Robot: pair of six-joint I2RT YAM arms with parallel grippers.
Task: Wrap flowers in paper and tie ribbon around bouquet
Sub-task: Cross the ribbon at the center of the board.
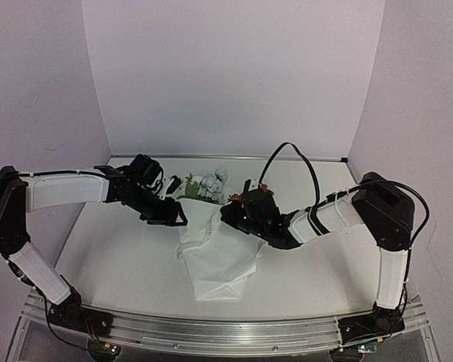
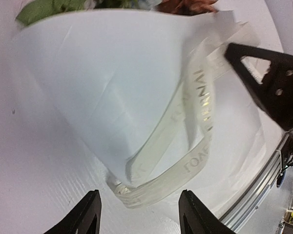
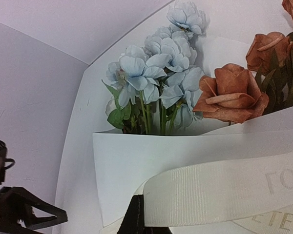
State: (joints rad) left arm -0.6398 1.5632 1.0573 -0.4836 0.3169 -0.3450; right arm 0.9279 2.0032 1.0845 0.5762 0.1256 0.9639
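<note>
**Gripper State and Bouquet Layout**

Left gripper [image 2: 140, 197]: the jaws stand apart and clamp nothing. Its 2 dark fingertips [image 2: 90, 212] sit either side of the ribbon's bend, just short of it.

Right gripper [image 1: 230, 213]: the jaws are closed and pinch the ribbon [image 2: 198, 131] at the far end of its 2 strands.

Count of items:
- 2 arms, 2 grippers
- 1 ribbon
- 1 sheet of paper [image 1: 219, 260]
- 1 bunch of flowers [image 3: 166, 92]

Ribbon: cream-white woven band with faint printed capitals along its length. It doubles back at the left edge of the paper. From there the 2 strands run side by side over the paper to the right gripper.

Paper: thin, white and slightly translucent. It is folded into a cone around the stems, wide end at the blooms and narrow end toward the near edge of the table [image 1: 121, 264]. It lies flat on the table between the 2 grippers.

Flowers: the blooms stick out of the wide end of the paper, toward the back wall. The right wrist view shows a tight cluster of pale blue-white blooms, too crowded for an exact count. Beside them are 3 rust-orange roses, 1 of them cut off at the frame corner. Green leaves and thin green stems show just above the paper's edge.
</note>
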